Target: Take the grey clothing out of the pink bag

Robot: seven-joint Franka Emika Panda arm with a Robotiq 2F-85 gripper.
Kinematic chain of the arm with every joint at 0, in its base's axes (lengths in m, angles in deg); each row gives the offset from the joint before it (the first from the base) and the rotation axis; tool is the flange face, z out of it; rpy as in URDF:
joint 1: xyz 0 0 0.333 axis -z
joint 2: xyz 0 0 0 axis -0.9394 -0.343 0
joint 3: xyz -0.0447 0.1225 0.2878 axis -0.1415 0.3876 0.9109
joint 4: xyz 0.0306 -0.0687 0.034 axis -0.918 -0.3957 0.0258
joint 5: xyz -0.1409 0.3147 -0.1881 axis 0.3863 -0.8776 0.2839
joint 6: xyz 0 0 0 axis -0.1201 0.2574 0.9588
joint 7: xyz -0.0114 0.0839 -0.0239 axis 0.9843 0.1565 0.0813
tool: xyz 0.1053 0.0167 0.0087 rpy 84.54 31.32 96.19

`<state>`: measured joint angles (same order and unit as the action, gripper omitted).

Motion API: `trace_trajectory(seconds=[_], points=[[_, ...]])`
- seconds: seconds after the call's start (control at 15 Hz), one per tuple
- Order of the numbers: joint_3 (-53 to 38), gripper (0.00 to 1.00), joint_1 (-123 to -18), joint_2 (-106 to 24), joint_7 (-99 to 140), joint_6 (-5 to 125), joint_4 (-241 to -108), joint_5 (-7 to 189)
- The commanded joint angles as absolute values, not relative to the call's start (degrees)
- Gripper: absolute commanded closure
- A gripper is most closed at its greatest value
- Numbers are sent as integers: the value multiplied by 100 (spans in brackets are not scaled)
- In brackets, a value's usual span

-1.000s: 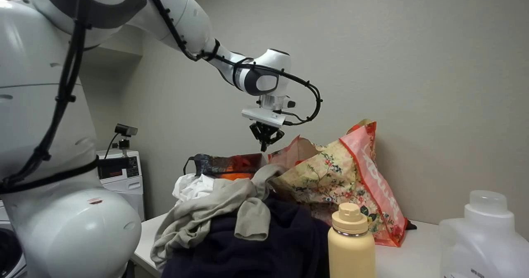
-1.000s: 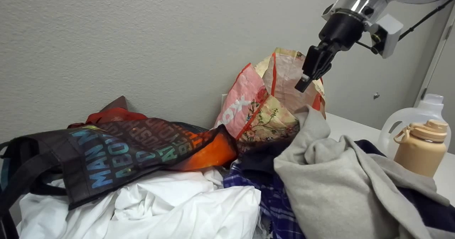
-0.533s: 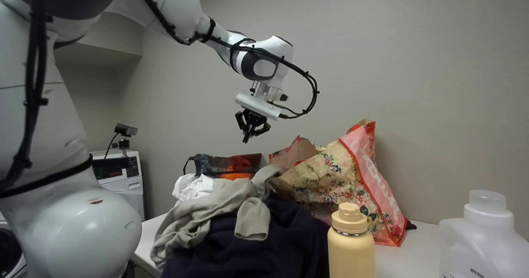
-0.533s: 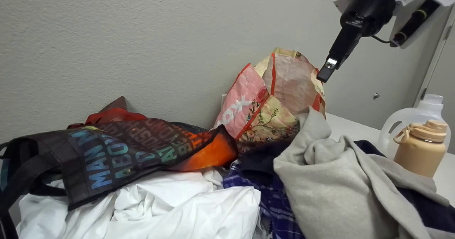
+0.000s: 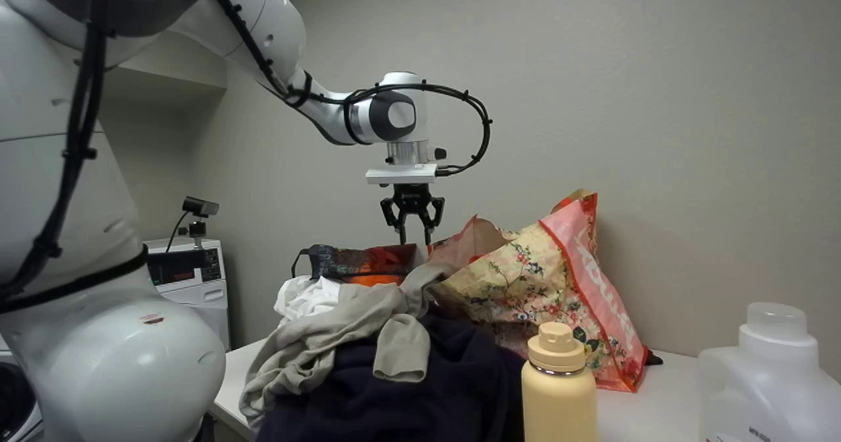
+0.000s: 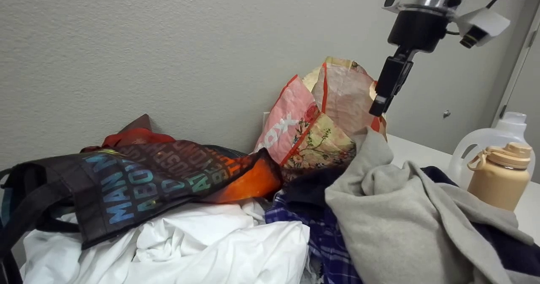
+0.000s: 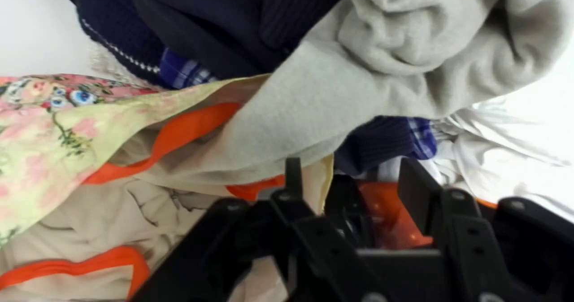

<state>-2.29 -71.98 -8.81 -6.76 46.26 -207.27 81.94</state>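
The pink bag (image 5: 594, 287), floral with red edging, leans tilted by the wall in both exterior views. Its mouth faces the clothes pile. Grey clothing (image 6: 392, 225) lies draped over the heap. In the wrist view, one end of the grey clothing (image 7: 314, 100) runs into the mouth of the pink bag (image 7: 85, 136); how deep it goes is hidden. My gripper (image 5: 415, 238) points down above that end, near the bag's opening, apart from the cloth. Its fingers (image 7: 293, 176) stand apart with nothing between them, so the gripper (image 6: 377, 112) is open.
Navy clothing (image 5: 420, 389) lies under the grey piece. White cloth (image 6: 211, 242) and a dark printed bag (image 6: 168, 178) with orange lie beside it. A yellow bottle (image 5: 558, 389) and a clear jug (image 5: 762, 376) stand near the pink bag. A wall (image 5: 657, 100) rises behind.
Over the last second the gripper has gone from shut to open. The arm has shifted left in an exterior view, and the hand swung tilted, then came back to vertical. Clothes and bag look unmoved.
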Motion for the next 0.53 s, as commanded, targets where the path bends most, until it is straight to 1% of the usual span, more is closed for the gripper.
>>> trace_trajectory(seconds=[0.0,0.07,0.13,0.47], points=[[102,9,-7118,-974,559,4828,-20884,9464],[177,3,-7102,-1017,934,4746,-20887,9849],[217,0,-7118,-1077,1209,4679,-20882,10091],[203,0,-7217,-1406,1810,4783,-21007,10229]])
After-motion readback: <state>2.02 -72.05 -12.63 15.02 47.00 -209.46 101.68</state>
